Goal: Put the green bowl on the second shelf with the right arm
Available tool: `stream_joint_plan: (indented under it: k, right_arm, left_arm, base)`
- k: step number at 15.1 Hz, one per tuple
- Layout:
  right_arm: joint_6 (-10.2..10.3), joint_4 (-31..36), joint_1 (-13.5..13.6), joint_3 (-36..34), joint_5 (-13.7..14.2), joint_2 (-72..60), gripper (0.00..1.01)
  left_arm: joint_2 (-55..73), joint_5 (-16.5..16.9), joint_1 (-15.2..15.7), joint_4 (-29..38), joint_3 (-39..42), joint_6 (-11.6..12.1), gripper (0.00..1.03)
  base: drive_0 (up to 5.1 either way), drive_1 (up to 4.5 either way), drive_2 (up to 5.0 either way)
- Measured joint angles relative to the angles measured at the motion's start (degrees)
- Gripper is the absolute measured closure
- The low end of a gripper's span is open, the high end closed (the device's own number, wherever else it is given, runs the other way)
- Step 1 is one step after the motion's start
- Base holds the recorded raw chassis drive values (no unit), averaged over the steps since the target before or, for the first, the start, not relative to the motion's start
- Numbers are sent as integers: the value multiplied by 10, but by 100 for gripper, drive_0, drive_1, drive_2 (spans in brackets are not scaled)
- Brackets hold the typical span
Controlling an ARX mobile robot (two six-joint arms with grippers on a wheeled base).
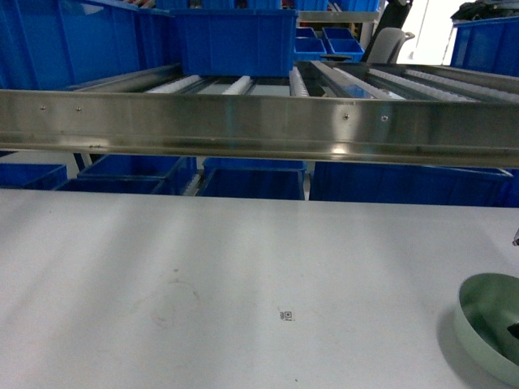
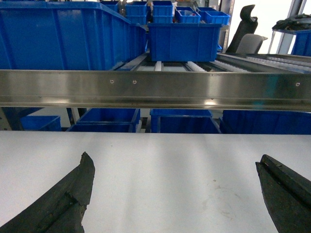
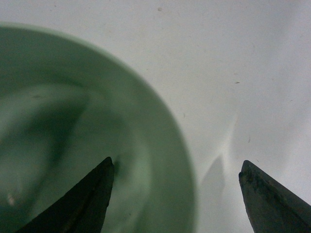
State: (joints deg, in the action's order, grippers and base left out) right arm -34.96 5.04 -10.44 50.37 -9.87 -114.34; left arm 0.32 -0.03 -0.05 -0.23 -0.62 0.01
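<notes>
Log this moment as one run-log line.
right gripper: open, straddling pale mint-green bowl rim | bowl: on white table | left gripper: open, empty

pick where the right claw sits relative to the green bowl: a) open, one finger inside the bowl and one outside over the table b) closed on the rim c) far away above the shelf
a: the right claw is open, straddling the green bowl rim.

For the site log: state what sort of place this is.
Probably a warehouse or parts-handling workspace. A stainless-steel roller rack carries big blue plastic crates, more crates sit beneath it, and a plain white worktable stands in front. An office chair shows behind.
</notes>
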Motion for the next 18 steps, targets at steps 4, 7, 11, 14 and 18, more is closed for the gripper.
stream_joint_plan:
  k: [4,7,11,14,18]
  right_arm:
    - [6,14,-1,-5,4,-8,63]
    - [16,25,5,-8,-3,-5,93]
    - [37,57,3,-29,-9,9,99]
    - [45,89,-5,-50,-14,28,99]
    - [66,127,-20,-103,-30,121,99]
  left_arm:
    - [0,0,0,0,0,0,5]
    - [0,0,0,0,0,0,5]
    - [0,0,0,0,0,0,5]
    - [0,0,0,0,0,0,5]
    - [0,0,0,0,0,0,5]
  base:
    - [0,0,0]
    - [0,0,0]
    - [0,0,0]
    - [0,0,0]
    - [0,0,0]
